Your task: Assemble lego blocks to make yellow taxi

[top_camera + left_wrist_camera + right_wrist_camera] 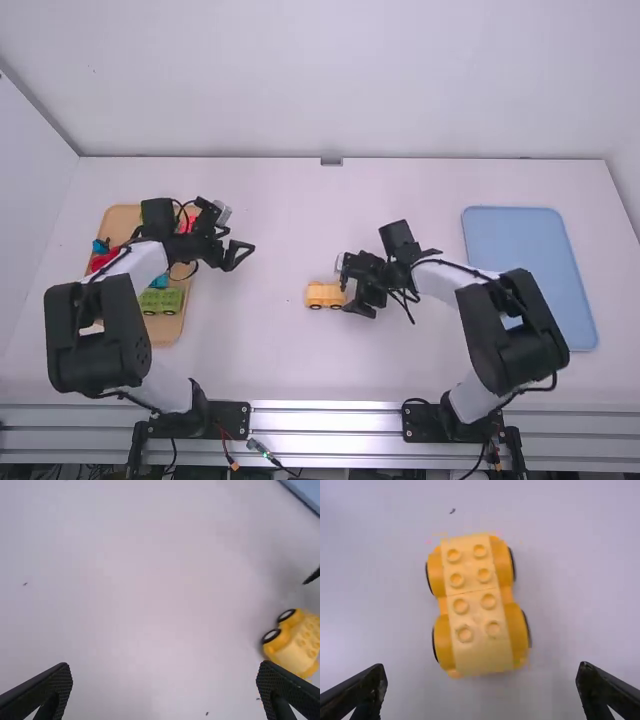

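A small yellow car [325,295] of lego stands on the table, left of my right gripper [352,290], which is open around nothing at the car's end. In the right wrist view the car [475,605] shows studs on top and black-rimmed wheels, ahead of the open right gripper [482,690]. My left gripper [238,256] is open above the table, just right of the tray of blocks. From the left wrist view, the car [297,642] lies off beyond the widely parted fingers of the left gripper [164,690].
A wooden tray [168,328] at the left holds green blocks [161,301], red blocks [105,260] and blue blocks [101,245], partly under the left arm. A flat blue tray [520,240] lies at the right, partly behind the right arm.
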